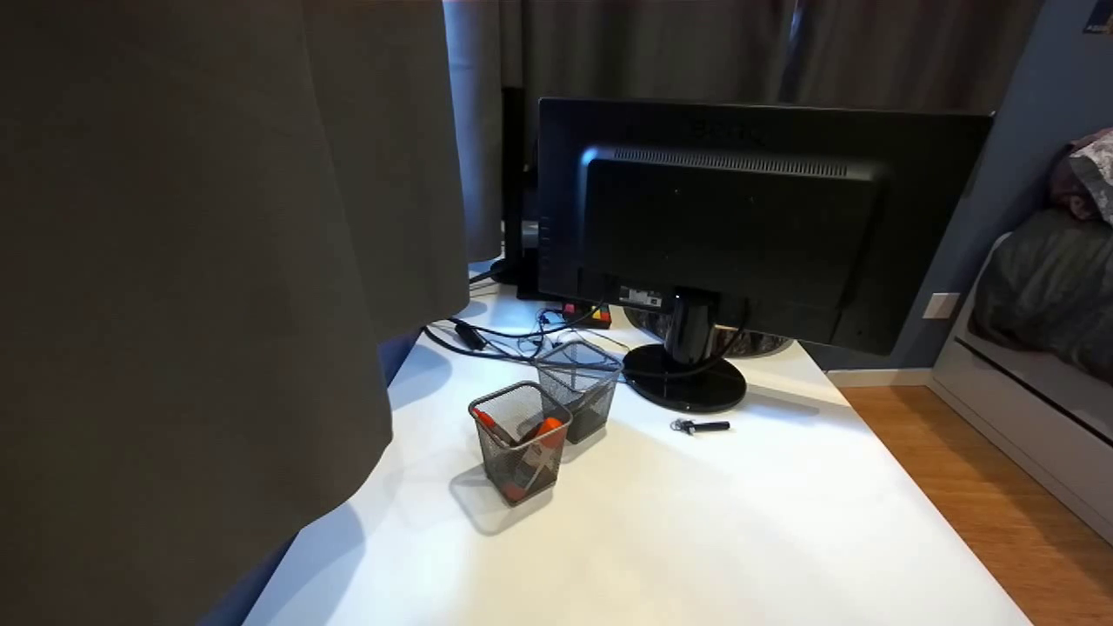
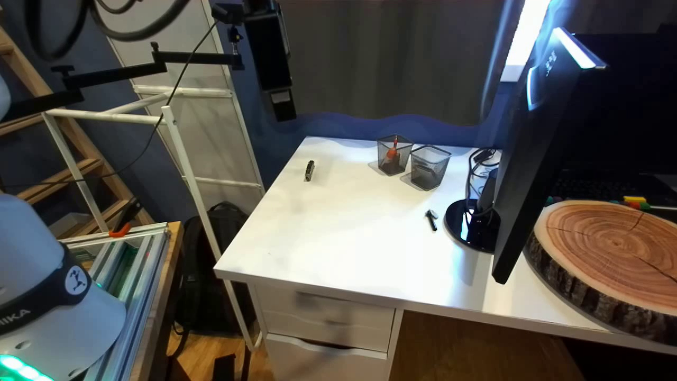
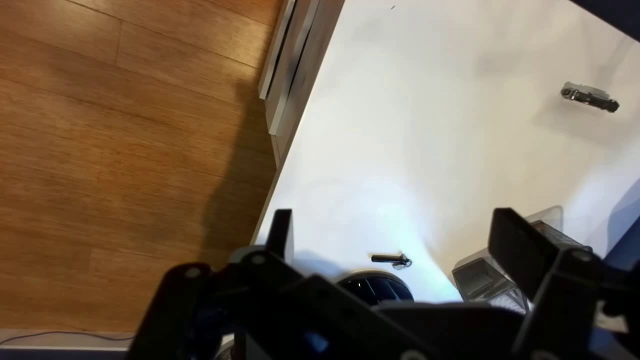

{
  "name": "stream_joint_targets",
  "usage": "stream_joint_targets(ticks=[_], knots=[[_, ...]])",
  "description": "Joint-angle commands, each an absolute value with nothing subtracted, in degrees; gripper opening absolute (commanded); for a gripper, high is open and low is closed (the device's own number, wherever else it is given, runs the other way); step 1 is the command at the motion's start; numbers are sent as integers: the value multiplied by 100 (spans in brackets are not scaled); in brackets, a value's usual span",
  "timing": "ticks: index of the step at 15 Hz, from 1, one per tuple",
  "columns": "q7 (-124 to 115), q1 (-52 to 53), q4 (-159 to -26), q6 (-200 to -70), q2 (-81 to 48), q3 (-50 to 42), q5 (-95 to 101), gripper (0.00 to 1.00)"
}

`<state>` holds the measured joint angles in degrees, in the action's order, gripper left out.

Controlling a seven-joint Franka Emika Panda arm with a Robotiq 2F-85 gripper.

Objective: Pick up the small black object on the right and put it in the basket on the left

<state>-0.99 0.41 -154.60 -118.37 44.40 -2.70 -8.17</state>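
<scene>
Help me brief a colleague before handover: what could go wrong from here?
The open gripper might bump the round monitor base, since the small black object lies close to it. It could also go for another small dark item that lies on the same desk. At release, the left basket in both exterior views stands close to the second basket, so the object may land in the wrong one.

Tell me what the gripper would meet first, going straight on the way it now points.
Probably the white desk top, which the open gripper faces in the wrist view. Depth is unclear, so whether the small black object lies in line cannot be told.
</scene>
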Motion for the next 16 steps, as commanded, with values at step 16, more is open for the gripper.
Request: stream_joint_targets(ticks=[16], knots=[[1526,672,-13476,-13846,-53,180,-433,100]])
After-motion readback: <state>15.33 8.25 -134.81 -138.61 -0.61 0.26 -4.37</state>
